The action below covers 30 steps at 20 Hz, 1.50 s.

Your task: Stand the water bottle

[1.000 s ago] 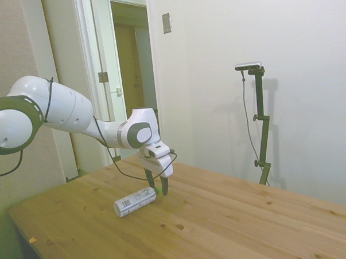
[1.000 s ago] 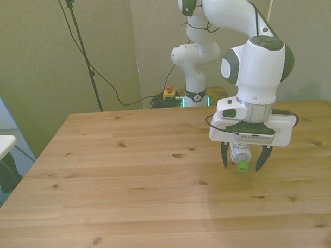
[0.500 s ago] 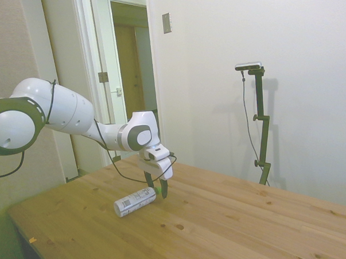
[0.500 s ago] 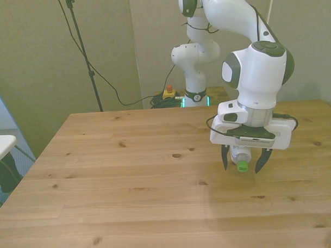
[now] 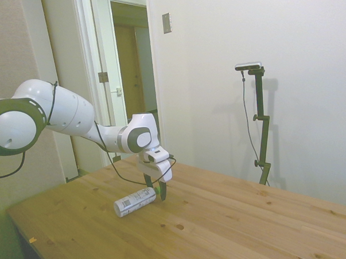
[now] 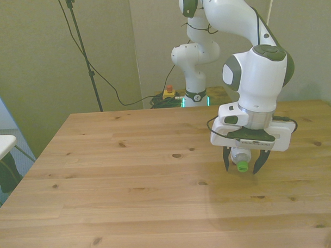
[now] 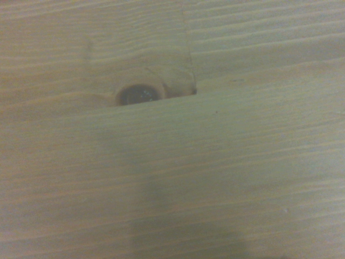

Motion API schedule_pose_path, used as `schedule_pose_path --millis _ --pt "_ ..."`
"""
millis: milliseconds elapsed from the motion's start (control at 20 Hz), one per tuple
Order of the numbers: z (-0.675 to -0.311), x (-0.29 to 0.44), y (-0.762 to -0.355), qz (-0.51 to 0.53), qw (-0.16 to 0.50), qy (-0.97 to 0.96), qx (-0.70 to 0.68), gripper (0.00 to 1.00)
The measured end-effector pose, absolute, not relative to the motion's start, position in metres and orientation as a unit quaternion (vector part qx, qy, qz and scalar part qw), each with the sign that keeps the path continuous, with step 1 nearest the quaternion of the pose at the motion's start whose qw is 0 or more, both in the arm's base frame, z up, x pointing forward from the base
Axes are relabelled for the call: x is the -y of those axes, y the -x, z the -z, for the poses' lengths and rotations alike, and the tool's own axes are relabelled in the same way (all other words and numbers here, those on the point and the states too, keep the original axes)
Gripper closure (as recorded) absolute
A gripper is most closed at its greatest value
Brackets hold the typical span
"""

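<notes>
The end effector (image 6: 242,166) is sinking lower than a second ago, its fingers spread apart and now straddling the green-capped neck of the water bottle (image 5: 135,201), gripping nothing yet. The bottle is lying on its side on the surface (image 6: 130,212), toward the front view's right, its cap pointing at the near edge, unmoved throughout. The descent suggests a grasp at the cap end is coming next; standing the bottle up is not yet begun. The wrist view is showing only bare wood grain and a knot (image 7: 139,94).
</notes>
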<state>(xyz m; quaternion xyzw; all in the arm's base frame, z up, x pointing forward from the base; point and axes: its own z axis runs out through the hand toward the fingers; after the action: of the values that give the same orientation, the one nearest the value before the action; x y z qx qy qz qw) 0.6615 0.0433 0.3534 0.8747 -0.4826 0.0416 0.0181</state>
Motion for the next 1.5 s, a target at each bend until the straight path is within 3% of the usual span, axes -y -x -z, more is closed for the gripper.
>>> schedule_pose_path --millis 850,1100,1500 --pt "-0.363 -0.038 -0.664 -0.056 0.022 -0.87 0.489 1.0" --pt "-0.419 -0.035 -0.664 -0.129 0.012 -0.856 0.5 1.0" --pt "-0.51 -0.027 -0.627 -0.287 0.009 -0.797 0.531 1.0"
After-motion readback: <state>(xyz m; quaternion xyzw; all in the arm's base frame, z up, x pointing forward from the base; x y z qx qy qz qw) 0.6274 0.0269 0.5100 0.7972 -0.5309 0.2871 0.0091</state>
